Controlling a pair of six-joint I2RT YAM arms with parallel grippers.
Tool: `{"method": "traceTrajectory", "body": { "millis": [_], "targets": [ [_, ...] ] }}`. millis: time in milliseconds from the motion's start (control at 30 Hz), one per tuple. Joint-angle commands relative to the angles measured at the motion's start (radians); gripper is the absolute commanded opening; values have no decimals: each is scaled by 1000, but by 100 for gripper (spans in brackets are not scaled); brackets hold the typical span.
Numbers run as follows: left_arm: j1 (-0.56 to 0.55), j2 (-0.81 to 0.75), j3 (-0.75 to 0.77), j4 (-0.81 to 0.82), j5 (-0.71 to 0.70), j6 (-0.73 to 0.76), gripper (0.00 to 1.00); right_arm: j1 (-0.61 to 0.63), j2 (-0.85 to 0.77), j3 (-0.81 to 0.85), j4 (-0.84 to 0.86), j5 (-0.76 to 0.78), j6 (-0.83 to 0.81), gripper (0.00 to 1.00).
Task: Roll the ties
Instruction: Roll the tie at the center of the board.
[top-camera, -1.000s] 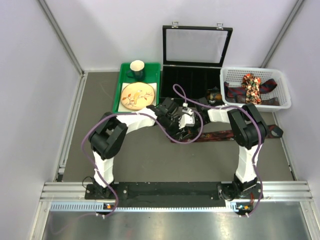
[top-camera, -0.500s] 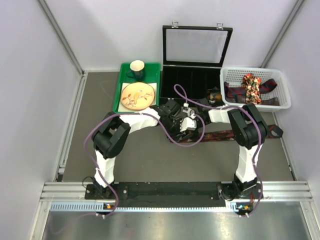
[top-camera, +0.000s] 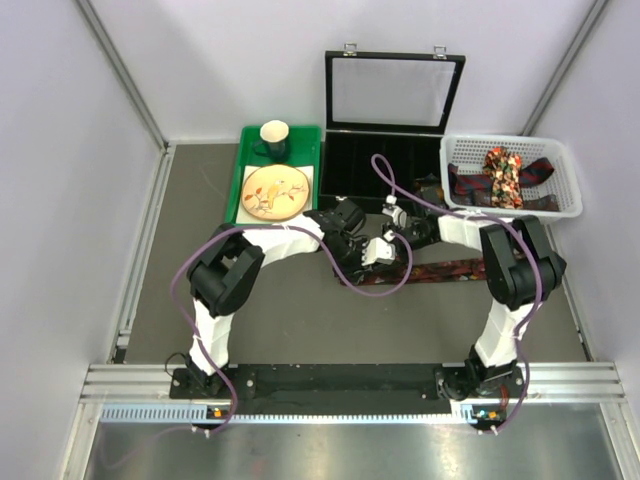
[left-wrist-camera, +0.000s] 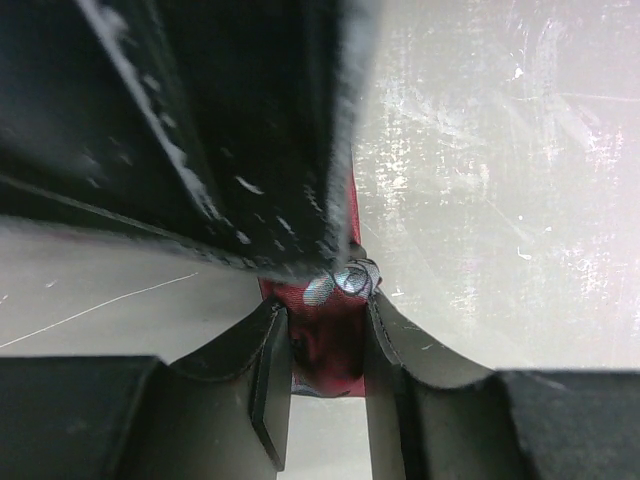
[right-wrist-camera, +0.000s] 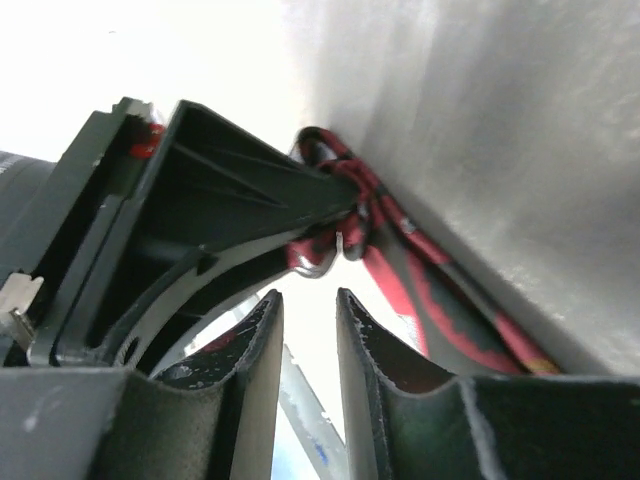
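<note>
One tie (top-camera: 455, 270) lies stretched along the worktop (top-camera: 300, 320). Its left end is pinched in the left end effector (left-wrist-camera: 322, 305), whose fingers (left-wrist-camera: 268, 380) press the red cloth from both sides. The right end effector (right-wrist-camera: 308, 295) sits just beside it, its fingers a narrow gap apart with nothing between them. We cannot quite tell whether its tips touch the small curl of fabric ahead.

We judge the roll barely begun. To do it well, we would hold the pinched end tight, turn it squarely along the strip, and let the right side steady the edges so the coil does not cone.

A purple cable (top-camera: 372, 286) droops across the tie near the grip and may snag. More ties (top-camera: 500, 175) sit in the white basket (top-camera: 565, 190), well apart. The open black case (top-camera: 385, 160) stands just behind the end effectors, and the green tray (top-camera: 245, 175) is to the left.
</note>
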Motion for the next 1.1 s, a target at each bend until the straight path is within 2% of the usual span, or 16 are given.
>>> {"method": "traceTrajectory", "body": {
  "millis": [0,200,567,667,700,733,867,1000,1067],
  "targets": [
    [6,89,-29,-117,-115,25,24,9,-16,-43,122,-93,76,30],
    [6,100,-17,-128,-104,24,26,26,27,-72,237,-109,136,34],
    [6,97,-17,-131,-92,25,26,63,81,-86,337,-80,166,32],
    [6,98,-17,-134,-95,25,27,63,84,-85,328,-69,160,16],
    [6,97,-18,-132,-95,25,28,63,82,-80,311,-60,150,5],
    [6,95,-23,-131,-96,25,30,63,82,-79,280,-41,128,0],
    [18,77,-37,-114,-106,7,44,51,82,-71,181,40,65,0],
    [76,3,-61,-68,-19,-25,64,46,90,-73,137,123,27,0],
    [125,-72,-102,-34,84,-24,70,44,95,-71,127,152,16,0]
  ]
}}
